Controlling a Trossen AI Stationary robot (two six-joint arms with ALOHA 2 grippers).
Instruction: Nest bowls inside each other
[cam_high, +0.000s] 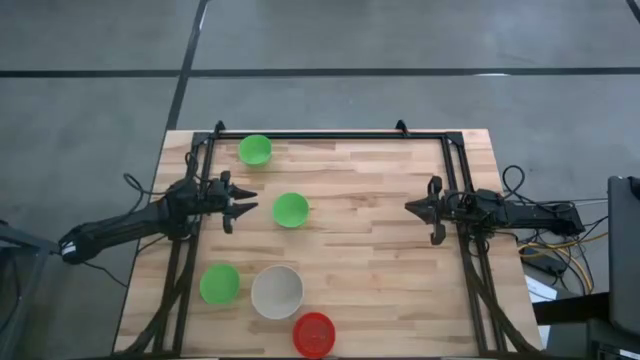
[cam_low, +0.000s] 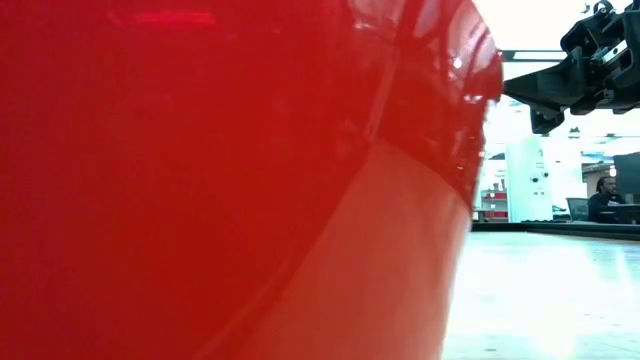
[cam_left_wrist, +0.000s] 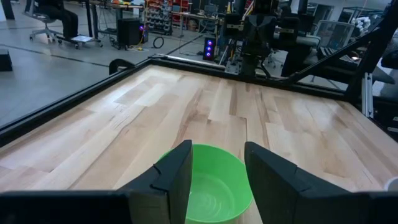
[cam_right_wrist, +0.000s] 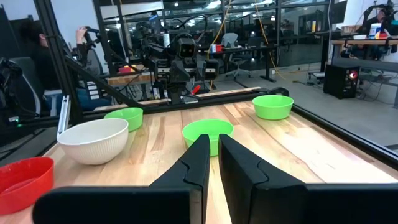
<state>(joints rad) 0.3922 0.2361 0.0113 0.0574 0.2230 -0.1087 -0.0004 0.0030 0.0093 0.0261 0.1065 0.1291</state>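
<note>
Five bowls stand upright on their bases on the wooden table (cam_high: 380, 250). Green bowls are at the far left (cam_high: 255, 150), at mid left (cam_high: 290, 209) and at the near left (cam_high: 219, 283). A white bowl (cam_high: 277, 291) stands beside the near green one, with a red bowl (cam_high: 314, 333) at the near edge. My left gripper (cam_high: 247, 205) is open and level, just left of the middle green bowl (cam_left_wrist: 211, 180) and short of it. My right gripper (cam_high: 410, 207) is shut at the right side, pointing at the same bowl (cam_right_wrist: 208, 130) from farther off.
A black frame (cam_high: 330, 135) runs along the table's far, left and right edges. Bare wood lies between the bowls and my right gripper. The red bowl (cam_low: 230, 180) fills most of the low view. Cables (cam_high: 560, 245) lie off the right edge.
</note>
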